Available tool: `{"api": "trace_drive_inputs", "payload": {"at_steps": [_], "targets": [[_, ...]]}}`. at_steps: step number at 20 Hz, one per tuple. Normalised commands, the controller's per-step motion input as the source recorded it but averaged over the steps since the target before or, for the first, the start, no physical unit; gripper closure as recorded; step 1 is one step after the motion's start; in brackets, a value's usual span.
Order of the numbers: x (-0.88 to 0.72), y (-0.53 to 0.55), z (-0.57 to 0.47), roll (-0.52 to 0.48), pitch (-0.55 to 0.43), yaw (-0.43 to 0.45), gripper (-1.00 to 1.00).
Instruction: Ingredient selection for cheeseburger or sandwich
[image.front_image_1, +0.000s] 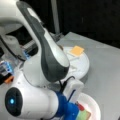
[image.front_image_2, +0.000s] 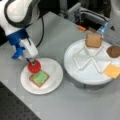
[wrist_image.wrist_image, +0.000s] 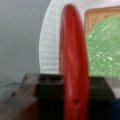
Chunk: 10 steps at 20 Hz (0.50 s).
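Note:
My gripper (image.front_image_2: 32, 62) is shut on the red tomato disc (image.front_image_2: 34, 66), held on edge just above the white paper plate (image.front_image_2: 53, 72). In the wrist view the tomato disc (wrist_image.wrist_image: 73, 62) stands upright between the fingers, left of the sandwich. The sandwich is a brown toast square (image.front_image_2: 32, 79) with green lettuce (image.front_image_2: 40, 77) on top, lying on the plate beside the disc. In a front view the arm hides most of the plate; only a corner of the lettuce (image.front_image_1: 83, 115) and a bit of red (image.front_image_1: 80, 107) show. On the round divided tray (image.front_image_2: 82, 75) lie a second toast square (image.front_image_2: 93, 40), a dark patty (image.front_image_2: 114, 51) and yellow cheese (image.front_image_2: 112, 70).
The divided tray (image.front_image_1: 83, 67) with the cheese (image.front_image_1: 76, 50) stands at a front view's middle. An orange object (image.front_image_2: 81, 28) and grey equipment (image.front_image_2: 87, 15) lie beyond the tray at a front view's top. A dark perforated board (image.front_image_2: 15, 107) borders the table at the bottom left.

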Motion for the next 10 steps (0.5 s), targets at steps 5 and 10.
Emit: {"api": "trace_drive_inputs", "payload": {"at_steps": [5,10], "targets": [[0.34,-0.17,-0.15,0.053,-0.020,0.271,1.00],[0.24,-0.13,-0.13,0.066,-0.009,0.252,1.00]]}}
